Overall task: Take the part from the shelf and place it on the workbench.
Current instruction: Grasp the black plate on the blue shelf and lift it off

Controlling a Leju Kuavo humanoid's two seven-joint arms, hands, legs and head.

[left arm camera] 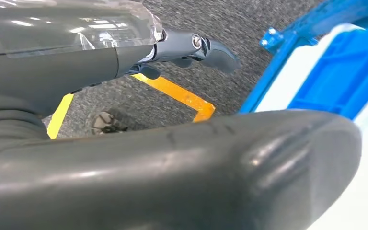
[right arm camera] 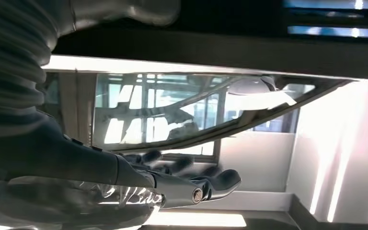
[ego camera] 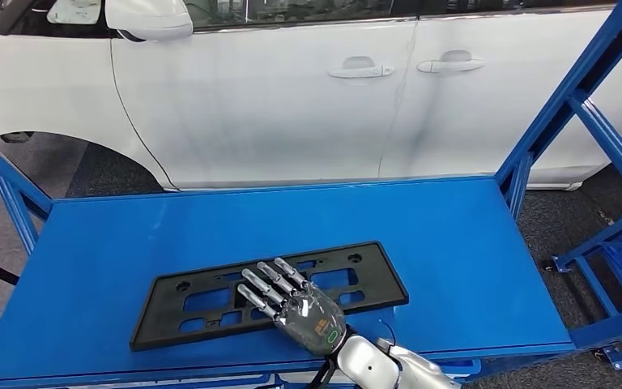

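The part (ego camera: pixel 158 320), a flat black rectangular frame with several cutouts, lies on the blue workbench (ego camera: pixel 470 267) near its front edge, left of centre. My right hand (ego camera: pixel 291 304) comes in from the front edge and is held raised above the bench, tilted upward, fingers straight and spread, gripping nothing. In the right wrist view the right hand (right arm camera: pixel 191 187) has its fingers stretched out with nothing in them. My left hand (left arm camera: pixel 191 48) hangs over the floor, its fingers extended and empty.
A white car (ego camera: pixel 291 97) stands close behind the workbench, its doors facing me. Blue frame struts rise at the right (ego camera: pixel 571 97) and left (ego camera: pixel 8 194) ends of the bench. Yellow floor tape (left arm camera: pixel 182 96) crosses the grey carpet beneath my left hand.
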